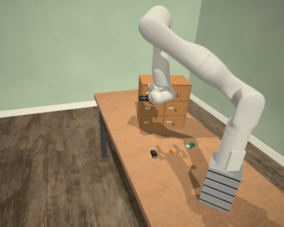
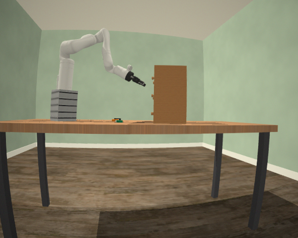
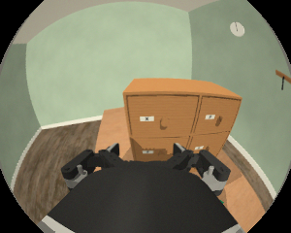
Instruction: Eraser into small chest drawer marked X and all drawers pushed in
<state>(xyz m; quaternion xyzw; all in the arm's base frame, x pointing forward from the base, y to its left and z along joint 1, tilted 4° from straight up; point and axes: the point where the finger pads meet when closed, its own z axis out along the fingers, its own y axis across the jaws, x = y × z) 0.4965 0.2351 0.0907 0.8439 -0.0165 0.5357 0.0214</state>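
Note:
The eraser point(image 1: 190, 145) point(image 2: 119, 121), green with a white end, lies on the table between the chest and the robot's base. The brown chest point(image 1: 177, 79) point(image 2: 170, 94) point(image 3: 177, 86) stands upright with its drawers pushed in. The drawer marked X point(image 3: 177, 108) is the top left one; its knob point(image 3: 164, 123) sticks out right of the label. My gripper point(image 1: 142, 98) point(image 2: 145, 85) point(image 3: 145, 149) is open and empty. It points forward and slightly down, a short way in front of the chest's upper left part, with the X knob above and slightly right of the fingertips in the wrist view.
A black block point(image 1: 153, 153) with white spots and a small orange piece point(image 1: 171, 151) point(image 2: 113, 120) lie on the table point(image 1: 135, 168) left of the eraser in the top view. Five other drawers with knobs surround drawer X to the right and below. The arm passes above the table.

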